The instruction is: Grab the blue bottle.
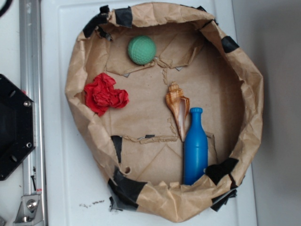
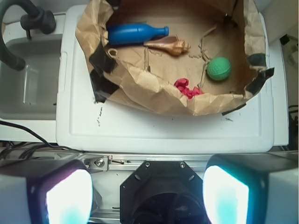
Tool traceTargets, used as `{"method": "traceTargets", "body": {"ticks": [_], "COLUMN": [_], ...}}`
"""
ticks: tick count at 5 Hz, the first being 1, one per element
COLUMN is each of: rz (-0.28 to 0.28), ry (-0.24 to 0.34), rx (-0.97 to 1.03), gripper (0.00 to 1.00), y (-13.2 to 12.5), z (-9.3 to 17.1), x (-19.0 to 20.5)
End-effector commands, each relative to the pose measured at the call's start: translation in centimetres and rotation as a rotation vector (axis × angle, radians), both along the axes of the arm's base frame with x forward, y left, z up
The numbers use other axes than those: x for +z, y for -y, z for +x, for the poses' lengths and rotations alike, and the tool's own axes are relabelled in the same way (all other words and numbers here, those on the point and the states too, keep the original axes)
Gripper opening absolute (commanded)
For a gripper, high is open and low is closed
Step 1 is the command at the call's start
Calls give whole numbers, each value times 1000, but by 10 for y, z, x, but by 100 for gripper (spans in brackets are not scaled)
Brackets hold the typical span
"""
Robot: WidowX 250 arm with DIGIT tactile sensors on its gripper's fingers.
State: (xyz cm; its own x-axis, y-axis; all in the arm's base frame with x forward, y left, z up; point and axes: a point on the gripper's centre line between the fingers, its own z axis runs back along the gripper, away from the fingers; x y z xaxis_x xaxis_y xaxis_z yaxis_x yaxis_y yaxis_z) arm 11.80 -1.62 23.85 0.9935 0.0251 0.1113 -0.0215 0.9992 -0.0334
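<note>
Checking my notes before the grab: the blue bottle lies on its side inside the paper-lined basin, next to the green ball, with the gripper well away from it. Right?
One thing is off: the blue bottle lies beside the brown seashell, not the green ball, which sits apart across the paper basin. The exterior view shows this. The rest holds; in the wrist view the open gripper is well short of the basin.

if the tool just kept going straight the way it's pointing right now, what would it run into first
Probably the black mount centred between the fingers, just before the white platform. The blue bottle lies well off that line; depth is unclear.
</note>
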Motion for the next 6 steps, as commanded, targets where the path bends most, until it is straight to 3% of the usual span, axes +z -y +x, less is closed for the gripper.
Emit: {"method": "traceTargets", "body": {"ticks": [1, 3, 4, 5, 6], "rz": [65, -10, 85, 159, 70], "ry": [175, 256, 272, 292, 292], "rx": [-335, -398, -483, -692, -895], "gripper": [100, 100, 100, 100, 100], "y": [-3, -33, -44, -20, 22], "z": [82, 143, 163, 182, 191], "x": [-38, -74, -98, -134, -156]}}
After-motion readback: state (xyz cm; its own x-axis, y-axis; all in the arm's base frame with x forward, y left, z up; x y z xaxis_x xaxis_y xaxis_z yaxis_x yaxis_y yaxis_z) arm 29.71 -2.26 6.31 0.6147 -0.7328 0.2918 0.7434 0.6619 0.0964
